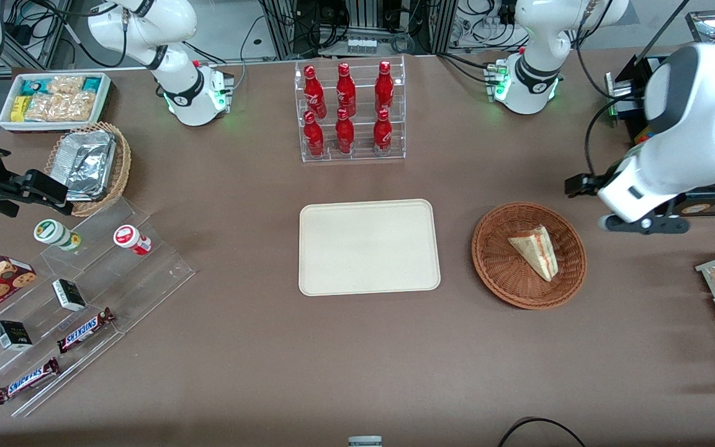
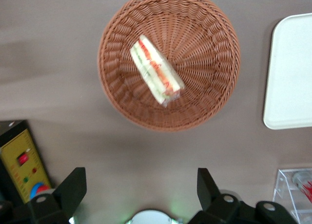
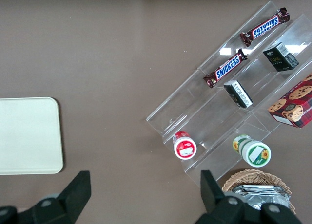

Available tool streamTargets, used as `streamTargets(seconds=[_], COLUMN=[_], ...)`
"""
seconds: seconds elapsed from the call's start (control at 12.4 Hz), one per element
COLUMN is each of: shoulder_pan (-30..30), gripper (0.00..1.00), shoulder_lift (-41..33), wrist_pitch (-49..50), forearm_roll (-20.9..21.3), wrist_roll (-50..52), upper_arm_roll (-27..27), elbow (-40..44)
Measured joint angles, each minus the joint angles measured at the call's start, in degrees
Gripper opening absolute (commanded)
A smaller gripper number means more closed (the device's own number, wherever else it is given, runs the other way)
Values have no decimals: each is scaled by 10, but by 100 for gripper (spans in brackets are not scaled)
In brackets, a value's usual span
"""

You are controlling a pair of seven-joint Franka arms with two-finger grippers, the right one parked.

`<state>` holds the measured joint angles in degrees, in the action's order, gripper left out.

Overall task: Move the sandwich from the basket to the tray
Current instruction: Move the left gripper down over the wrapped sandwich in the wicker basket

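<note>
Sandwich (image 1: pixel 536 249) in basket (image 1: pixel 494 267); wrist view alone shows claw (image 2: pixel 141 187) spread, empty, above table.

The left arm's end effector (image 2: pixel 141 185) hangs aloft, fingers spread wide apart.

A brown table (image 1: pixel 246 347) fills nearly the whole scene, matte and evenly lit. Past its edge farthest from the front camera stand metal frames (image 1: pixel 364 18) hung with tangled black cables (image 1: pixel 258 25) over a pale grey floor (image 1: pixel 233 25).
</note>
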<state>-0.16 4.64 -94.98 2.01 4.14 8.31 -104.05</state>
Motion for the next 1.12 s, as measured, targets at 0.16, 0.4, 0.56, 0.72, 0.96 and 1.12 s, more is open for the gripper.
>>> streamTargets(seconds=[0.16,0.4,0.56,0.72,0.96,1.12], shoulder_pan=[-2,-4,-4,-4,-5,-10], gripper=[100,100,100,100,100,100], shoulder_lift=[1,1,1,1,0,0], wrist_pitch=[-82,-189,-257,-297,-311,-331], forearm_roll=[0,0,0,0,0,0], wrist_roll=[0,0,2,37,138,226], upper_arm_roll=[1,1,1,1,1,2], elbow=[-62,-139,-183,-213,-217,-220])
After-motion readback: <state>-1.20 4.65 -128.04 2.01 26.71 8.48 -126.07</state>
